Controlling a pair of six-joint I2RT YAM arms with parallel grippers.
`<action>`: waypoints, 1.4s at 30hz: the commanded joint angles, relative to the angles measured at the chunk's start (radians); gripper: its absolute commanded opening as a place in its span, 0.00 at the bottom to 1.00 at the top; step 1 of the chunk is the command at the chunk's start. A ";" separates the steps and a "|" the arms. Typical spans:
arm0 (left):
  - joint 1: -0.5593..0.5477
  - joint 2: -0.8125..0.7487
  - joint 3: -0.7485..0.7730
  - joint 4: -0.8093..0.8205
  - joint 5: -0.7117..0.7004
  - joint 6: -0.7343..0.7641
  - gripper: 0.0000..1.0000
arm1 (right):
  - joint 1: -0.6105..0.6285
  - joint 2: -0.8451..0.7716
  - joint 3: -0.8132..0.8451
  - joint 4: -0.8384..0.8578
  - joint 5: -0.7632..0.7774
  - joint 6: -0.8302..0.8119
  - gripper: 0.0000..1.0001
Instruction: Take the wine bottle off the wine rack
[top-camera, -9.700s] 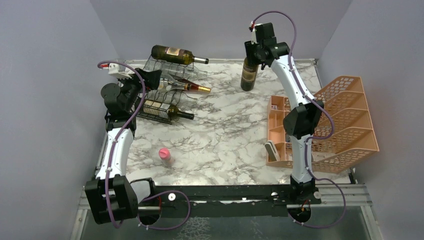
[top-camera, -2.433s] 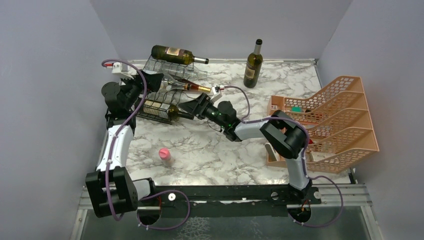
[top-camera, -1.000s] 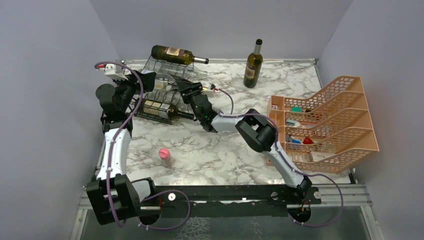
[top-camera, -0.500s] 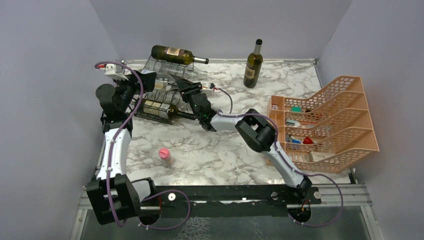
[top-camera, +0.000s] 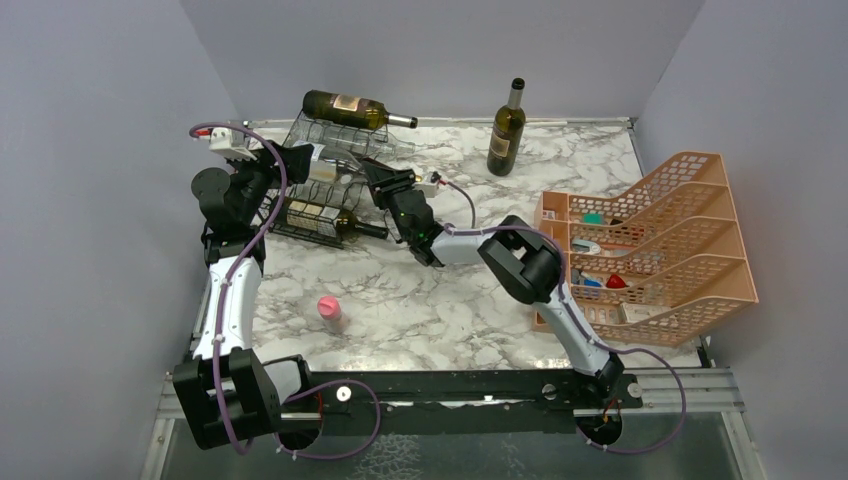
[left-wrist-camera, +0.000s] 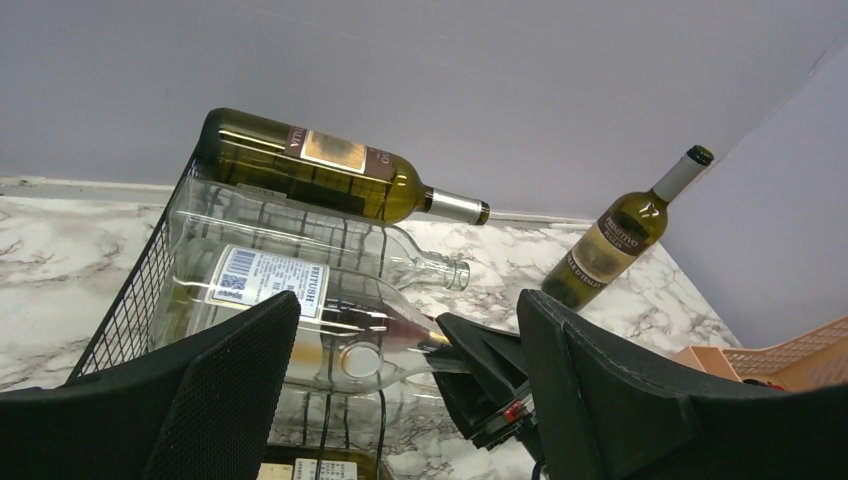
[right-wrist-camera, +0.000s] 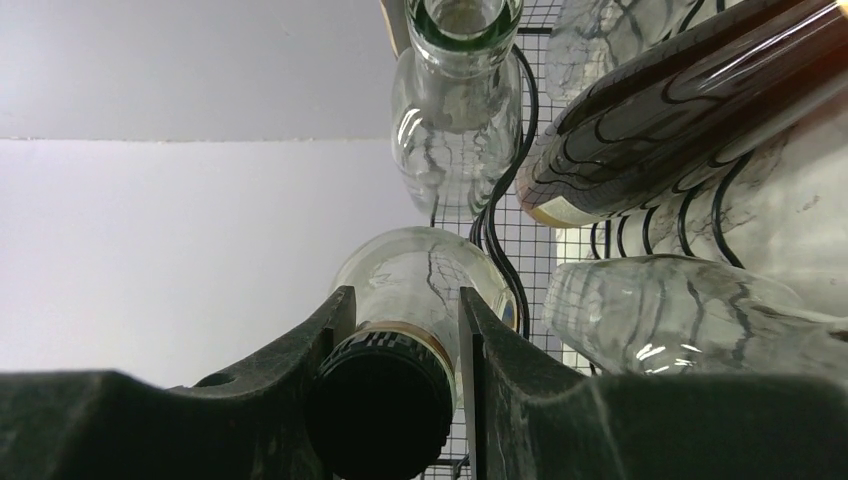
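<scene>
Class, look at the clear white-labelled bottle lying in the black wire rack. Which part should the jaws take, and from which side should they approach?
Grip the capped neck, approaching end-on from the wine rack's open front. The clear bottle lies flat, its body caged by wire; only the neck sticks out.

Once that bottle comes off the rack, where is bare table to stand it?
Widest bare marble tabletop: near middle, between the small pink object and the peach organizer, with the right arm reaching over part. Smaller patch: at the back, between the wine rack and the standing bottle. Crowded: the left rear around the rack.
</scene>
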 joint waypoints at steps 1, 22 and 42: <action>0.007 -0.002 0.025 0.032 0.006 0.009 0.85 | -0.009 -0.119 -0.057 0.157 -0.040 0.097 0.11; 0.006 -0.007 0.022 0.031 0.011 0.012 0.85 | -0.073 -0.499 -0.499 0.300 -0.151 0.201 0.03; -0.033 -0.001 0.021 0.031 0.019 0.003 0.85 | -0.389 -1.273 -0.865 -0.409 -0.352 -0.051 0.02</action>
